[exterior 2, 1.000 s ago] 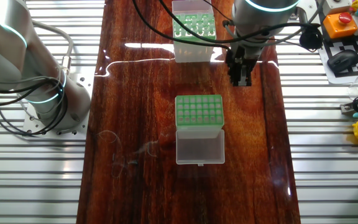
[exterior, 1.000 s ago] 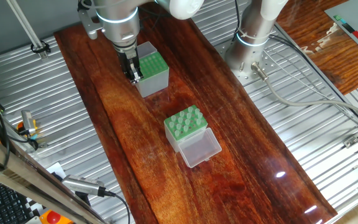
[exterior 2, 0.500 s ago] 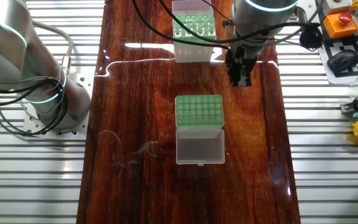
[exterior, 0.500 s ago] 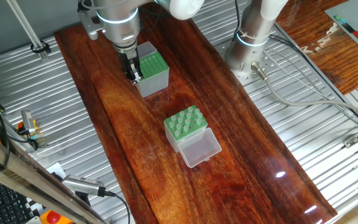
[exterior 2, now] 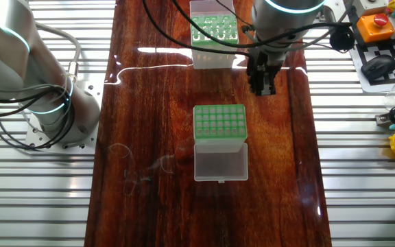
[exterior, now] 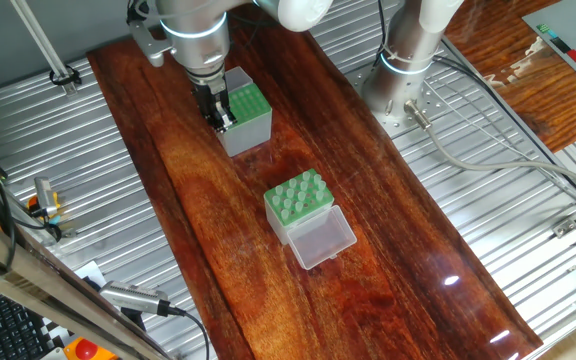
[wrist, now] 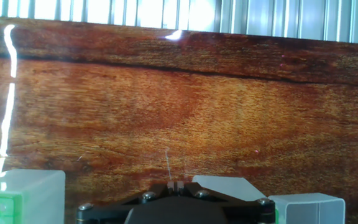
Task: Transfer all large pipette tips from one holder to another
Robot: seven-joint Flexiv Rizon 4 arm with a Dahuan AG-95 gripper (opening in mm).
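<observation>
The gripper [exterior: 220,117] is seen high above the table, off to the side of the grey-sided tip box [exterior: 245,117]. Its fingers are drawn narrow; in the hand view no pipette tip is seen between them. Further down the wooden table [exterior: 388,260], well apart, the whitish box [exterior: 298,205] is seen with its clear lid [exterior: 323,240] folded open and pipette tips standing in its rack.
</observation>
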